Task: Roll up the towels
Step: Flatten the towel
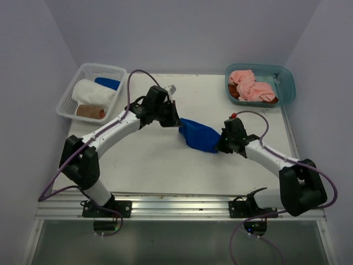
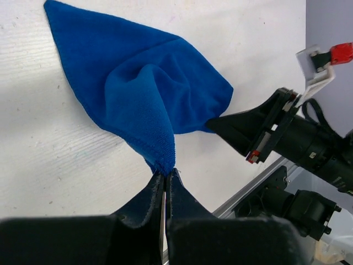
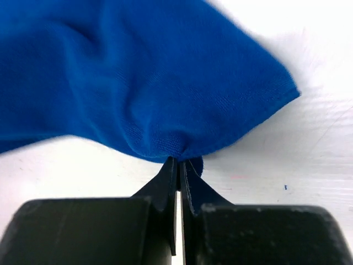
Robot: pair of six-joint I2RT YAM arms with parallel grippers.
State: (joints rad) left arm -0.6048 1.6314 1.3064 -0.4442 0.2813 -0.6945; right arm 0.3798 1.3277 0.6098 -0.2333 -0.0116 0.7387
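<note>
A royal blue terry towel (image 1: 198,136) is stretched between the two hands, its long axis running hand to hand. The left hand (image 1: 176,122) is clamped on one corner and the right hand (image 1: 220,143) on the opposite edge (the right is nearer the base). Bare white bench (image 1: 154,165) lies open on the base side of both hands.

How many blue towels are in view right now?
2. One blue towel mid-table, pinched at both ends; a second blue towel in the white basket. The teal tub may hide more.
</note>
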